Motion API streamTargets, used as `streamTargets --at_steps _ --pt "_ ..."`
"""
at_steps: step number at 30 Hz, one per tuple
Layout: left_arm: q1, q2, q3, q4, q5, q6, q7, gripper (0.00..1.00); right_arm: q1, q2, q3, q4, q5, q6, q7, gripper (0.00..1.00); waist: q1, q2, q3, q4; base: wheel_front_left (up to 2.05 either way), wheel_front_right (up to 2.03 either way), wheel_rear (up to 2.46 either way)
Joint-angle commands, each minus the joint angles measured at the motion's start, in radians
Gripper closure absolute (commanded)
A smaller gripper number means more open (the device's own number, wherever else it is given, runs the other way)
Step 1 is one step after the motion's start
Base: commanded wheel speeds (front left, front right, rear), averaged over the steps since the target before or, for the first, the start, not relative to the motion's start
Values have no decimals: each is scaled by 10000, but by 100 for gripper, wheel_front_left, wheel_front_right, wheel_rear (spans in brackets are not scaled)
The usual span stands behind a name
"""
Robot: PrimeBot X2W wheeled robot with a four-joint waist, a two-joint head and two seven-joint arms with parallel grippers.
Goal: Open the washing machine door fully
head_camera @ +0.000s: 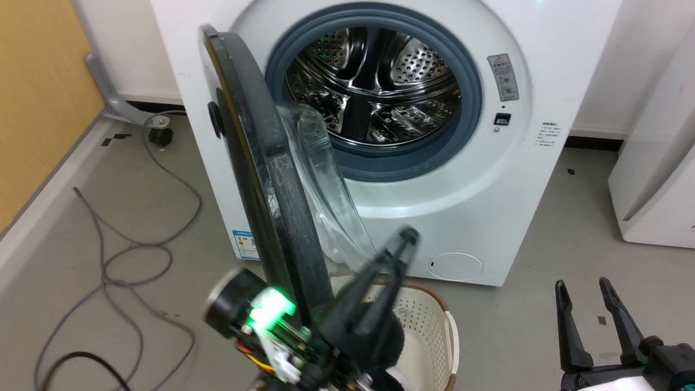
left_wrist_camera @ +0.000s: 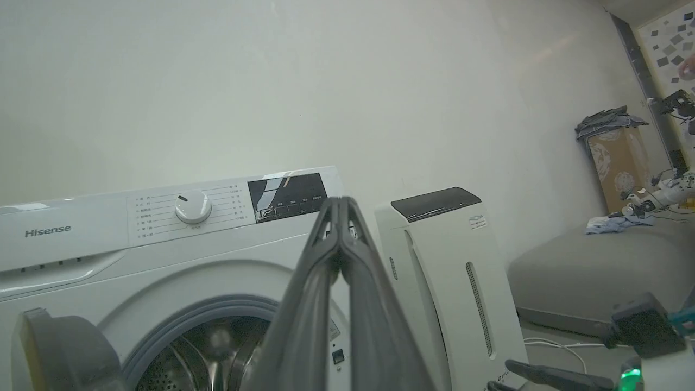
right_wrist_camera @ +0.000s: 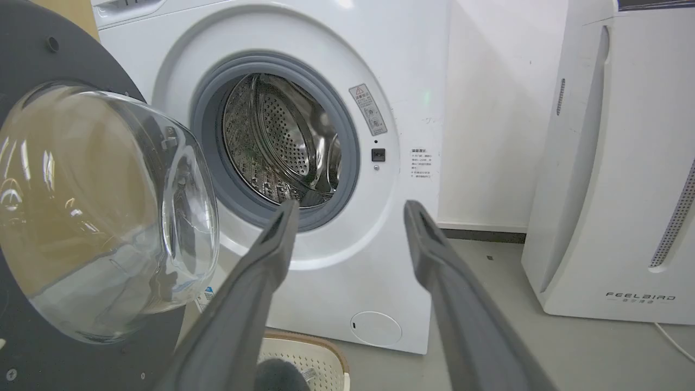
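Test room staged as laundry corner: washing machine (head_camera: 478, 179), basket (head_camera: 429, 320) at its 6 o'clock, loose cables (head_camera: 136, 247) on floor (head_camera: 543, 255) at 8 o'clock.

Grey floor (head_camera: 543, 228) with washing machine (head_camera: 488, 179), pale basket (head_camera: 429, 326), loose cable (head_camera: 125, 255), white appliance (head_camera: 657, 179)
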Motion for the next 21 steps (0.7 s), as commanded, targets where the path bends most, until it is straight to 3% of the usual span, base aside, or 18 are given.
streamTargets --at_steps 1,11,21 --pt "149 105 -144 111 42 -38 -42 100 159 39 10 31 54 8 -41 0 0 0 9 51 0 0 0" --pt "911 466 -1272 1302 207 -66 -42 100 153 39 -27 74 58 8 -42 0 0 0 145 375 0 0 0" --pt "1208 536 -1414 2815 -30 220 -42 100 66 39 -40 160 35 8 -42 0 0 0 352 659 0 0 0"
